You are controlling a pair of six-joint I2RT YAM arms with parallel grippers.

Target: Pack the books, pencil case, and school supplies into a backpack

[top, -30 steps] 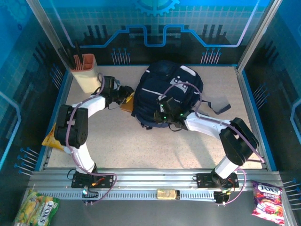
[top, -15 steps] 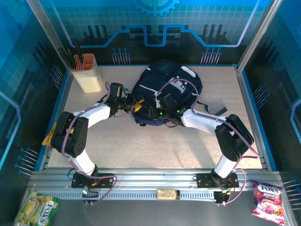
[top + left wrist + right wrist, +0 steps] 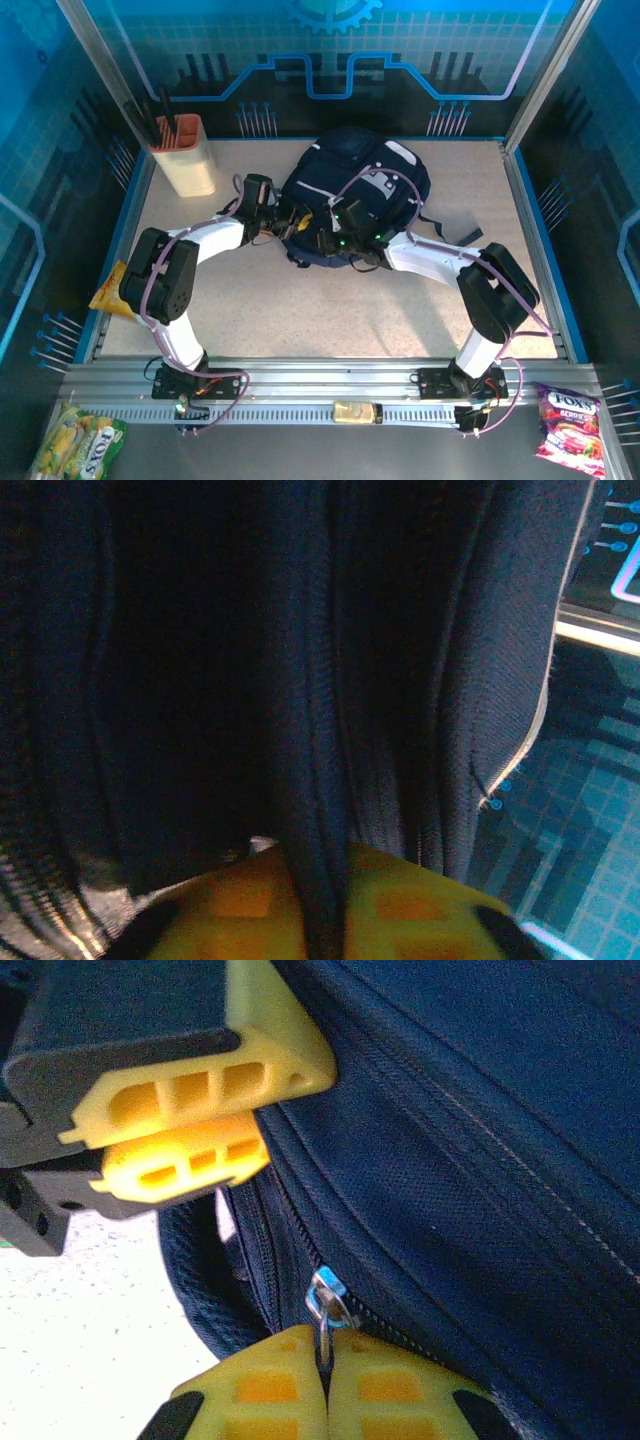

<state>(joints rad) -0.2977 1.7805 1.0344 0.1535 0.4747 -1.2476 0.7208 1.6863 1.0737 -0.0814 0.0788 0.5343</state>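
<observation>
Widest of all: a speckled beige table [image 3: 260, 310] with a blue rim. Toward its middle back lies the backpack [image 3: 385, 180], navy and bulky, pale stripe and light grey patch facing up, black straps trailing to the right. Reaching in from the near edge: the left arm [image 3: 215, 235] and the right arm [image 3: 440, 262], both bent inward, meeting at the bag's near-left side. In the back-left corner, apart from the bag, stands a cream-and-orange pen cup [image 3: 185, 165], upright, dark pens poking out. In front of the rail, off the table, two Fox's candy bags: a green-yellow one [image 3: 75, 445] at the left, a red one [image 3: 570, 425] at the right. Against the left rim, a small yellow packet [image 3: 108, 292]. Then the left gripper [image 3: 290, 222], touching the bag's left edge; in its own wrist view [image 3: 320, 925], yellow fingers [image 3: 230, 905] drawn together on a ridge of navy fabric running up between them, so pinching the backpack itself. Just beside it, the right gripper [image 3: 325, 232]; in the right wrist view [image 3: 325, 1390], yellow fingers [image 3: 260, 1390] pressed tight together, clamped on the zipper pull [image 3: 325, 1310]. Smallest: that silver pull, hanging from the zip line along the bag's seam, with the left gripper's yellow pads [image 3: 190, 1090] just above and to the left, against the fabric.
</observation>
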